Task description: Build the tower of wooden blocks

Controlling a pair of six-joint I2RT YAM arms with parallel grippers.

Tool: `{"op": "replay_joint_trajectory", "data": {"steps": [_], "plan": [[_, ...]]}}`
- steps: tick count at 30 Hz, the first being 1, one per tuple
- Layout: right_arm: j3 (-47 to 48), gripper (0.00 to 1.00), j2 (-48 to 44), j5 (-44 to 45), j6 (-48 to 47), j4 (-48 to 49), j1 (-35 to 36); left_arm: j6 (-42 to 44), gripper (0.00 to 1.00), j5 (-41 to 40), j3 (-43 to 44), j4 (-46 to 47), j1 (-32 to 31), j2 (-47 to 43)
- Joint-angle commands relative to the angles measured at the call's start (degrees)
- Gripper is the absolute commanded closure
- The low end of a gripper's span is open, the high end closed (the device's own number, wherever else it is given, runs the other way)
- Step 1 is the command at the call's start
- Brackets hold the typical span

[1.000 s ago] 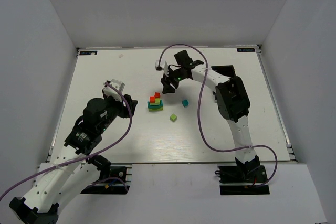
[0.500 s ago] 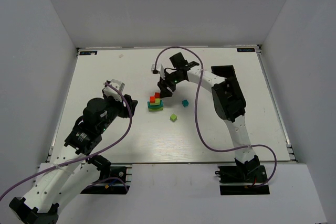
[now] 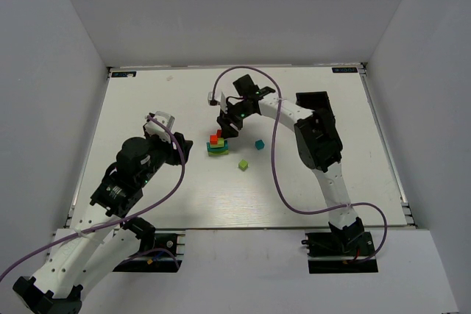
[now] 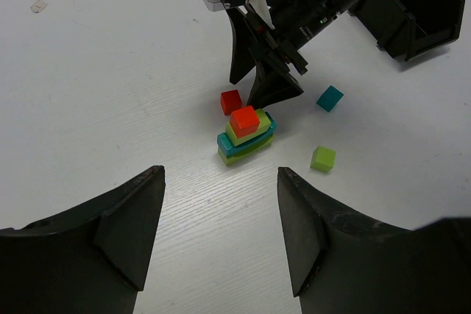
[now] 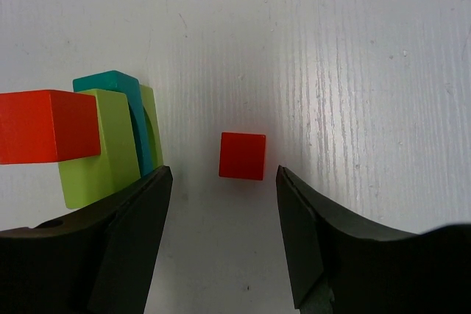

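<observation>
Top external: wood block tower (image 3: 217, 145) stands near the tabletop (image 3: 147, 101) centre. The right gripper (image 3: 224, 127) hangs at its far side, and the left gripper (image 3: 179, 150) is apart on its left-edge side. Left wrist: left jaws wide, nothing between. A loose red cube (image 4: 231, 101) lies just beside the tower, with a teal cube (image 4: 330, 98) and a green cube (image 4: 322, 157) rightward. Right wrist: right jaws wide, red cube seen between them, not gripped.

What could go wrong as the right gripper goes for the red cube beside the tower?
1. The open right gripper hangs over the red cube, which lies close beside the tower; the finger on that side could nudge the stack going down.
2. A nudge might tip off the orange cube on top.
</observation>
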Motion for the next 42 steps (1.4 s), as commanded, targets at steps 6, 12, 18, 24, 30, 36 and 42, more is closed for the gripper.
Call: {"op": "replay_joint_trajectory", "data": {"steps": [6, 12, 18, 24, 30, 36, 42], "plan": [[2.9, 0.36, 2.1, 0.7, -0.3, -0.6, 1.1, 0.0, 0.27, -0.2, -0.3, 0.0, 0.3, -0.2], [3.6, 0.36, 2.9, 0.9, -0.2, -1.2, 1.2, 0.0, 0.27, -0.2, -0.3, 0.0, 0.3, -0.2], [4.2, 0.38, 3.2, 1.4, 0.0, -1.1, 1.5, 0.0, 0.27, -0.2, -0.3, 0.0, 0.3, -0.2], [4.3, 0.45, 3.5, 2.6, 1.1, -0.3, 1.5, 0.0, 0.27, -0.2, -0.3, 0.0, 0.3, -0.2], [4.5, 0.56, 3.9, 2.7, 0.9, -0.3, 1.6, 0.0, 0.27, -0.2, -0.3, 0.0, 0.3, -0.2], [4.5, 0.64, 4.2, 3.0, 0.9, -0.3, 1.7, 0.0, 0.27, -0.2, -0.3, 0.0, 0.3, -0.2], [4.5, 0.68, 4.3, 5.3, 1.7, 0.6, 2.0, 0.0, 0.27, -0.2, -0.3, 0.0, 0.3, -0.2]]}}
